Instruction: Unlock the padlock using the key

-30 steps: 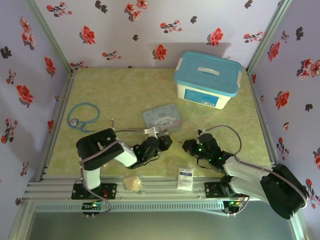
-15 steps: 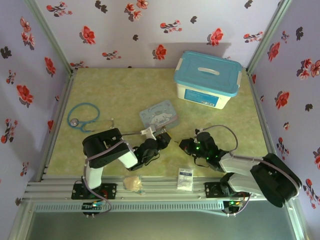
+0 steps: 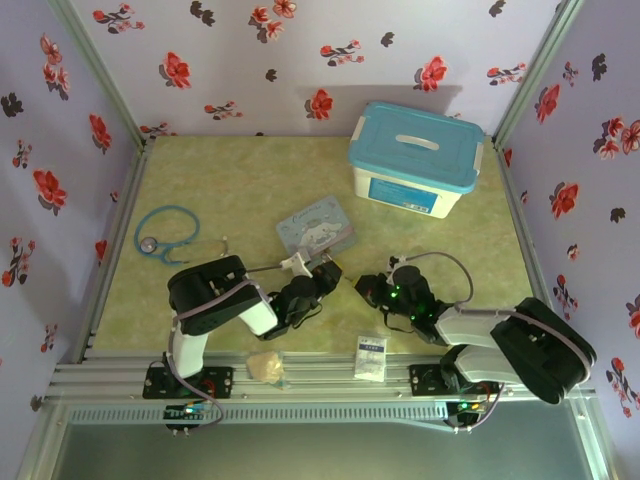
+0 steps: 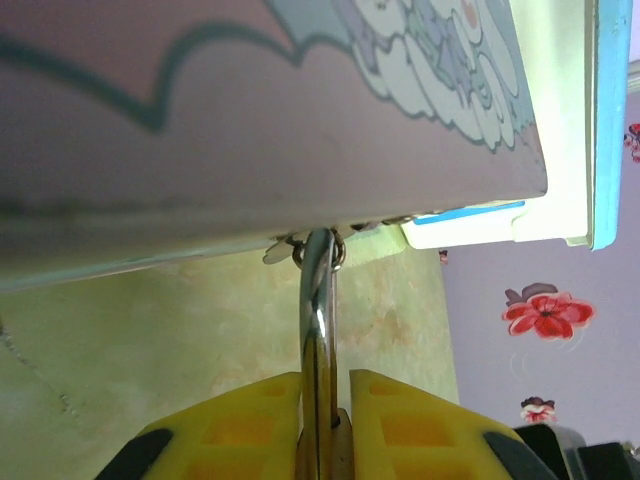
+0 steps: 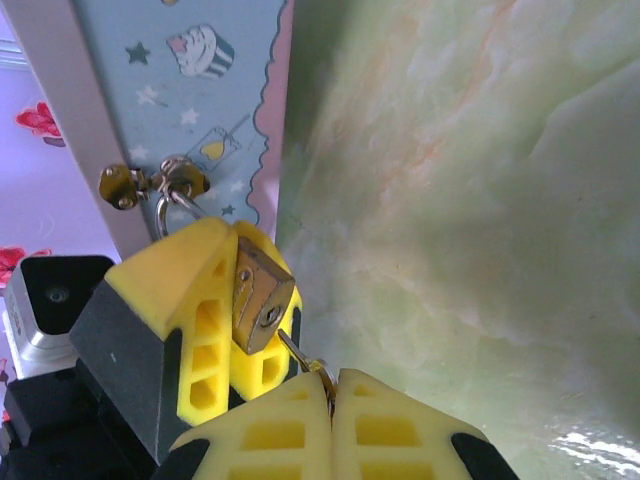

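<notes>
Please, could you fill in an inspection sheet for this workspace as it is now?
Surface: green marbled table, no spills seen.
Job's things: brass padlock hangs by its shackle on the cartoon tin clasp; key tip at its keyhole, insertion unclear.
Clutter: stethoscope, teal-lidded storage box, white sachet, beige crumpled lump.
Grippers: left gripper has its fingers shut on the padlock; right gripper, on the key.
Cables: grey cable loops out behind the right gripper.
Surroundings: floral walls, aluminium frame.
</notes>
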Controlling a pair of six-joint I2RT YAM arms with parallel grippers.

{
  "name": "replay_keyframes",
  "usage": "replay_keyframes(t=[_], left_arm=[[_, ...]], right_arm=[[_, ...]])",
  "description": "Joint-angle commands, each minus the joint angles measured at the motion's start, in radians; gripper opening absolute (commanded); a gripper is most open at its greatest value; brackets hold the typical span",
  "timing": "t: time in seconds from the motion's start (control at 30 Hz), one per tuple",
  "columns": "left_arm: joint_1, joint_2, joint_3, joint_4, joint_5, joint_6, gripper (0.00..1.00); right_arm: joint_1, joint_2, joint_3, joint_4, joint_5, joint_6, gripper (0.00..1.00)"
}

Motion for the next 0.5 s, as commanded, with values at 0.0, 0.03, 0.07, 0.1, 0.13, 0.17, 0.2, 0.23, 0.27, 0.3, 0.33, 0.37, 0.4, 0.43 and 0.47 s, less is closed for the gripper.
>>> replay_keyframes(t=[0.0,0.03,0.07,0.1,0.13,0.17,0.2,0.23,0.27,0.3,0.33,0.37,0.4,0.43,0.47], left_arm=[[0.007,0.032,0.007,-0.032,-0.005,-0.088,0.0],[0.008,0.03,0.009,-0.031,-0.005,-0.088,0.0],[0.008,0.027,0.009,-0.031,-0.005,-0.09,0.0],[0.008,0.024,0.008,-0.03,-0.005,-0.091,0.0],[0.007,0.022,0.007,-0.03,-0.005,-0.092,0.0],[0.007,0.018,0.007,-0.03,-0.006,-0.087,0.0],[0.007,0.012,0.007,-0.034,-0.005,-0.083,0.0],[0.006,0.009,0.005,-0.033,-0.005,-0.084,0.0],[0.006,0.007,0.007,-0.034,-0.005,-0.084,0.0],[0.006,0.003,0.007,-0.033,-0.005,-0.087,0.0],[0.005,0.0,0.008,-0.03,-0.005,-0.088,0.0],[0.004,-0.005,0.01,-0.031,-0.005,-0.085,0.0],[0.003,-0.009,0.011,-0.037,-0.005,-0.082,0.0],[0.003,-0.013,0.011,-0.043,-0.005,-0.08,0.0],[0.002,-0.013,0.012,-0.043,-0.005,-0.08,0.0]], right_arm=[[0.028,0.009,-0.005,0.083,0.046,0.038,0.0],[0.029,0.012,-0.007,0.095,0.049,0.039,0.0],[0.029,0.016,-0.01,0.106,0.05,0.038,0.0],[0.029,0.019,-0.015,0.122,0.055,0.037,0.0],[0.029,0.022,-0.016,0.133,0.057,0.034,0.0],[0.029,0.027,-0.013,0.136,0.054,0.029,0.0],[0.029,0.034,-0.006,0.131,0.049,0.023,0.0],[0.029,0.043,-0.002,0.13,0.046,0.02,0.0],[0.03,0.055,0.0,0.139,0.046,0.019,0.0],[0.03,0.069,-0.001,0.156,0.044,0.022,0.0],[0.03,0.081,-0.001,0.172,0.042,0.025,0.0],[0.03,0.097,-0.001,0.192,0.039,0.029,0.0],[0.031,0.111,-0.006,0.214,0.039,0.035,0.0],[0.032,0.122,-0.009,0.231,0.04,0.04,0.0],[0.034,0.132,-0.013,0.253,0.044,0.044,0.0]])
